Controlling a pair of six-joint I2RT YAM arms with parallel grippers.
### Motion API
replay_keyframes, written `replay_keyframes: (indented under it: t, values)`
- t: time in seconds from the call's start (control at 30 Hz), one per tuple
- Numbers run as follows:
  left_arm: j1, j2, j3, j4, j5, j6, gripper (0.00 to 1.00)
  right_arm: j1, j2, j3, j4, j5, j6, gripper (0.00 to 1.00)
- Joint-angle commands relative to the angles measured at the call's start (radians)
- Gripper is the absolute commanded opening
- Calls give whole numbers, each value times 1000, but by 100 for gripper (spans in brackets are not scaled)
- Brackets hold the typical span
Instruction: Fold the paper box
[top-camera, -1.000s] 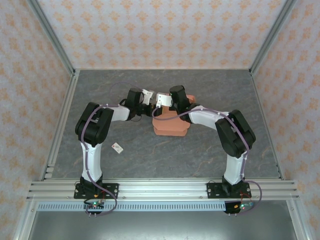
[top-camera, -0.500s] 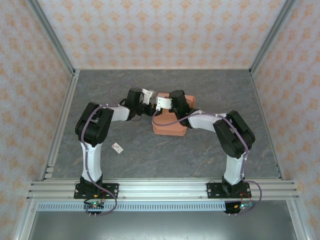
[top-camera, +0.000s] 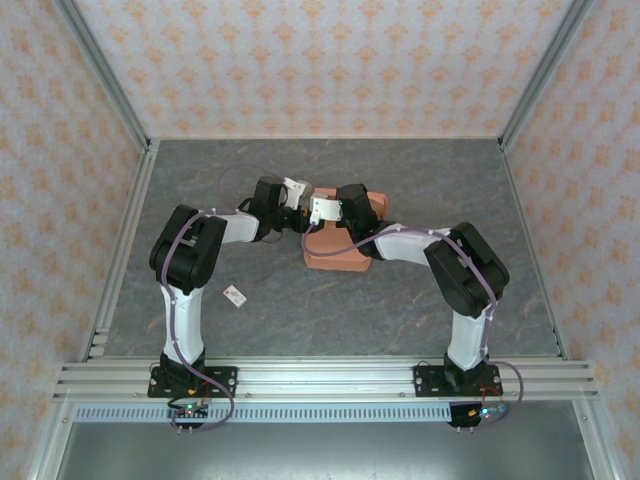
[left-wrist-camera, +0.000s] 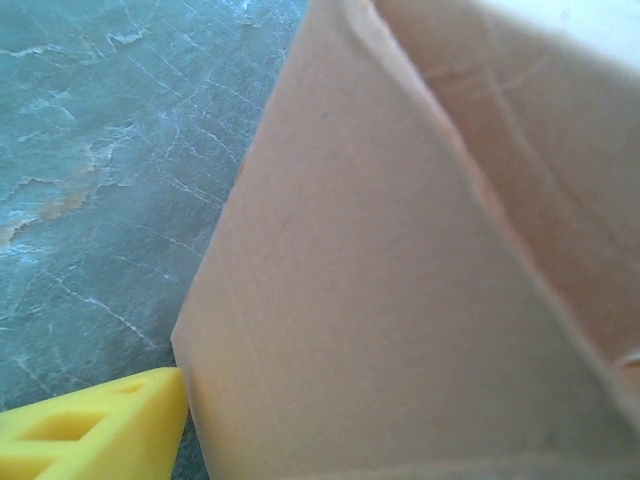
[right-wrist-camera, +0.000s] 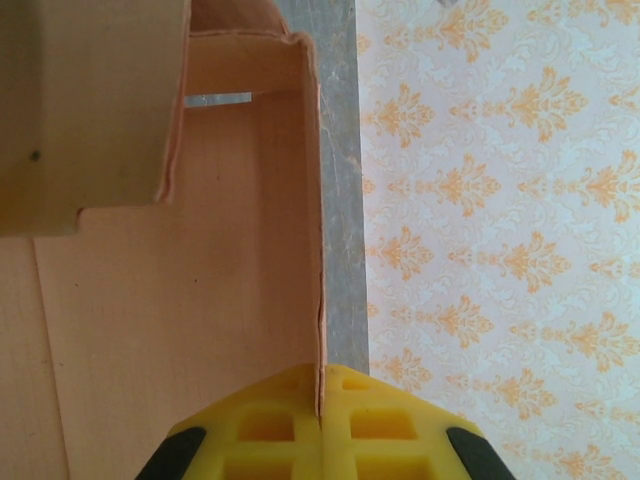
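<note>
From the top external camera, the paper box (top-camera: 338, 250) lay near the middle of the grey worktop (top-camera: 400, 310), a salmon-orange piece partly raised into shape, with its far end under the two wrists. Both arms reached in over it from either side. The left tool (top-camera: 297, 212) sat at the box's far left corner and the right tool (top-camera: 322, 212) just beside it, above the box's far edge. At this range neither set of jaws could be made out. A small white tag (top-camera: 235, 294) lay well apart on the worktop, near the left arm.

In the left wrist view, an upright panel of the paper box (left-wrist-camera: 400, 300) stood very close to the lens, with marbled worktop (left-wrist-camera: 110, 150) to its left. One yellow finger (left-wrist-camera: 90, 440) showed at the lower left, its tip right at the panel's lower corner. The left tool stood part open, but I could not tell whether it had any hold on the card.

In the right wrist view, the right tool (right-wrist-camera: 321, 395) was closed, its two yellow fingers (right-wrist-camera: 270, 425) pressed together on the thin upright wall of the paper box (right-wrist-camera: 180, 330). The wall's edge ran straight up from between them to a folded corner. A strip of worktop (right-wrist-camera: 340, 150) and the patterned wall (right-wrist-camera: 500, 250) lay beyond.
</note>
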Motion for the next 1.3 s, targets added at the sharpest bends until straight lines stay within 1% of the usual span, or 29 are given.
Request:
replay_keyframes:
  t: [0.0, 0.13, 0.3, 0.47, 0.67, 0.8, 0.97, 1.1, 1.2, 1.27]
  values:
    - [-10, -53, -8, -17, -60, 31, 72, 11, -41, 29, -23, -4, 26, 0]
    - [-20, -51, -8, -13, -113, 24, 71, 11, -46, 39, -49, -24, 46, 0]
    - [-24, -49, -11, 9, -140, -5, 63, 11, -52, 38, -66, -39, 55, 0]
    - [-28, -50, -9, 26, -198, -54, 57, 11, -56, 39, -86, -49, 67, 0]
    - [-30, -44, 1, 32, -263, -105, 55, 11, -65, 37, -104, -65, 77, 0]
    - [-34, -47, -5, 44, -311, -134, 49, 11, -66, 40, -118, -72, 83, 0]
    - [-36, -62, -28, 65, -344, -141, 47, 9, -63, 51, -136, -69, 80, 0]
    - [-36, -62, -25, 69, -348, -140, 45, 8, -67, 64, -164, -81, 86, 0]
    - [-37, -68, -35, 75, -363, -145, 42, 9, -67, 73, -185, -80, 87, 0]
    - [-39, -78, -47, 87, -394, -156, 38, 8, -69, 78, -205, -90, 99, 0]
